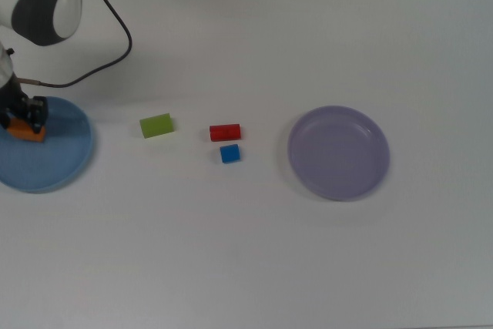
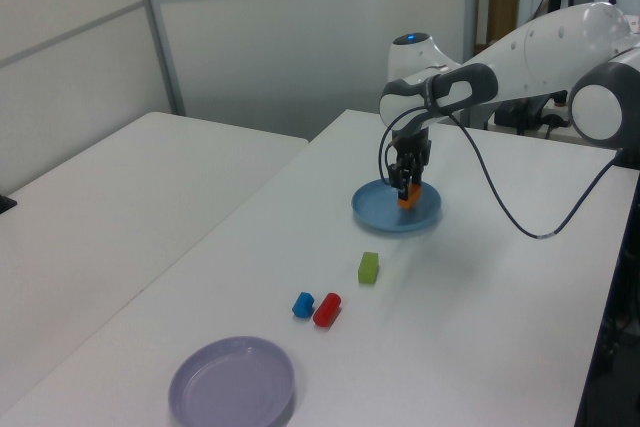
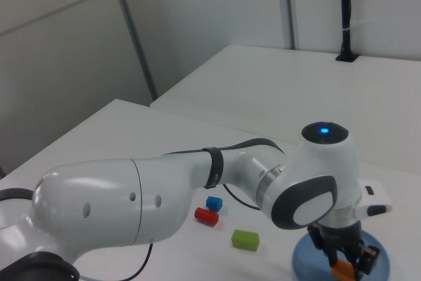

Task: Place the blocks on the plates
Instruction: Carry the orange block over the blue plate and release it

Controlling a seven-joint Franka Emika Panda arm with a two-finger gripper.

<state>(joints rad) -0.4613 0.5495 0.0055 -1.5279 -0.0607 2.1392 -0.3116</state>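
The step in hand looks to be setting the orange block (image 2: 409, 196) down on the light blue plate (image 2: 378, 217). To do it well, the arm should lower until the block's underside sits flat on the plate's floor, away from the sloped rim, then part the fingers only enough to free it and lift straight up so the block is not dragged or tipped. The gripper (image 2: 406, 190) is narrowed onto the orange block, its dark fingers pinching it from two sides; in the right view the block shows just under the fingertips, over the plate. Whether the block already touches the plate's surface or hangs just above it is hard to tell from these angles. On the bare table, the green block (image 1: 156, 125) lies near the blue plate, the red block (image 1: 225, 132) and the blue cube (image 1: 229, 153) sit just beside each other further along, and the lavender plate (image 1: 338, 152) stands empty beyond them.
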